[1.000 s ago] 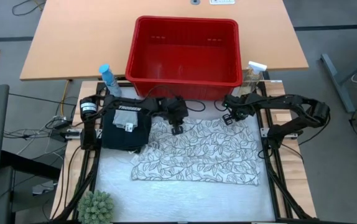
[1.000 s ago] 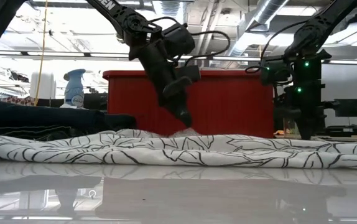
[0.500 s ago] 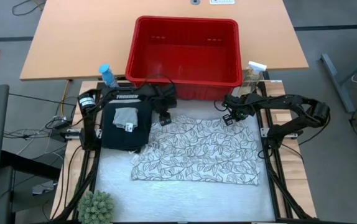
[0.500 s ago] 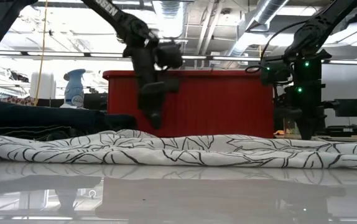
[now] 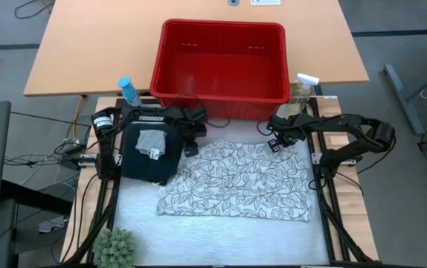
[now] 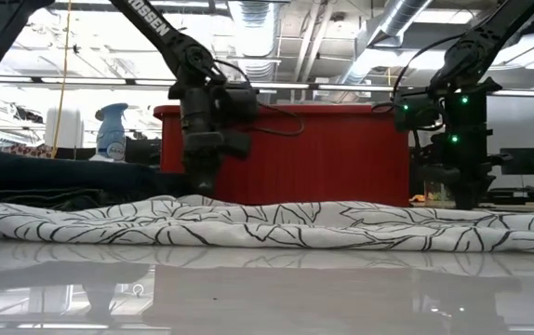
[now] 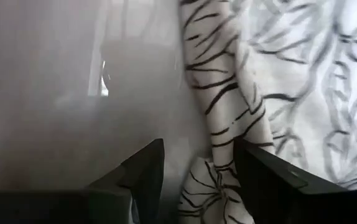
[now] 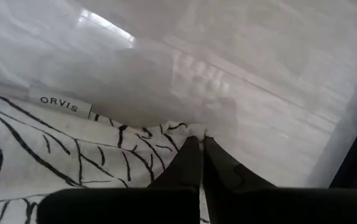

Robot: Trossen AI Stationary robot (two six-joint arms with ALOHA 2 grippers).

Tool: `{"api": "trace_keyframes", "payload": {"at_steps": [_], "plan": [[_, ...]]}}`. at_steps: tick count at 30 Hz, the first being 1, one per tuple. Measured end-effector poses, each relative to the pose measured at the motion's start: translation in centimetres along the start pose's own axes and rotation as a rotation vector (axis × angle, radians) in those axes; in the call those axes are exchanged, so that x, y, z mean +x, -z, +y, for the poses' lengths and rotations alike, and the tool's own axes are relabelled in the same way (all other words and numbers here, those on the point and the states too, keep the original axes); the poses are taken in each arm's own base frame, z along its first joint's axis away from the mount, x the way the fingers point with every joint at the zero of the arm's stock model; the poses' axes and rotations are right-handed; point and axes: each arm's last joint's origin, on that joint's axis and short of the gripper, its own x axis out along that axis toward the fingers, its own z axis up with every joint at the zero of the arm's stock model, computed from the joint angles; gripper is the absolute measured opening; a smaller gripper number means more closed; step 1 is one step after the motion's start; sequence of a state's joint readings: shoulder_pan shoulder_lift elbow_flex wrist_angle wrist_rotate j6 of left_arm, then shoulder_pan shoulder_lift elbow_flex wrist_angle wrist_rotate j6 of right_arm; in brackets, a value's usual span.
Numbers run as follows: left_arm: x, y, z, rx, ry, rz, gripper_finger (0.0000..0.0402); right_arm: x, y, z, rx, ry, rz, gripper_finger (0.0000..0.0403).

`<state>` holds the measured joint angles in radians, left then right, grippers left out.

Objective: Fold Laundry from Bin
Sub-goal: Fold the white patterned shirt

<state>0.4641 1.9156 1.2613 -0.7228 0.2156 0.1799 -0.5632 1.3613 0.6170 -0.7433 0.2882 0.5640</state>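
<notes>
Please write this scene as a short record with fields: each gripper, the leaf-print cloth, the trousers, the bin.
left gripper: open, over the leaf-print cloth's corner near the trousers
right gripper: shut on the leaf-print cloth's far right corner
leaf-print cloth: spread flat on the table
trousers: dark pile, small grey cloth on top
bin: red, behind the cloth

Looks like a lab or workshop. Exposed ducts (image 6: 407, 23) and strip lights (image 6: 248, 14) across an open ceiling. Loose cables (image 5: 31, 160) trailing over grey floor (image 5: 411, 45). Two arms on a metal frame (image 5: 325, 201) around a white counter (image 5: 221, 234), wooden desk (image 5: 94, 45) behind.
</notes>
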Motion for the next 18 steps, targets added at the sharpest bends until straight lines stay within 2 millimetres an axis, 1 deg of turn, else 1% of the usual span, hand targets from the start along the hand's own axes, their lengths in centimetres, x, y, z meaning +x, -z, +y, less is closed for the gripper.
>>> {"api": "trace_keyframes", "payload": {"at_steps": [5, 7, 9, 12, 17, 18], "plan": [[0.4, -0.6, -1.6, 0.047, -0.069, -0.023, 0.0180, 0.0, -0.1, 0.1, -0.017, -0.011, -0.016, 0.0028], [0.4, -0.7, -1.7, 0.023, -0.152, -0.019, 0.0172, 0.0, -0.2, 0.1, -0.017, -0.015, -0.019, 0.0027], [0.4, -0.7, -1.6, -0.001, -0.217, -0.013, 0.0155, 0.0, -0.2, 0.1, -0.025, -0.016, -0.018, 0.0028], [0.4, -0.7, -1.4, -0.021, -0.238, -0.014, 0.0115, 0.0, -0.2, 0.2, -0.037, -0.024, -0.014, 0.0029], [0.3, -0.7, -1.3, -0.033, -0.238, -0.014, 0.0026, 0.0, -0.2, 0.2, -0.041, -0.029, -0.012, 0.0026], [0.3, -0.7, -1.3, -0.043, -0.238, -0.016, 0.0014, 0.0, -0.2, 0.2, -0.041, -0.031, -0.011, 0.0026]]}}
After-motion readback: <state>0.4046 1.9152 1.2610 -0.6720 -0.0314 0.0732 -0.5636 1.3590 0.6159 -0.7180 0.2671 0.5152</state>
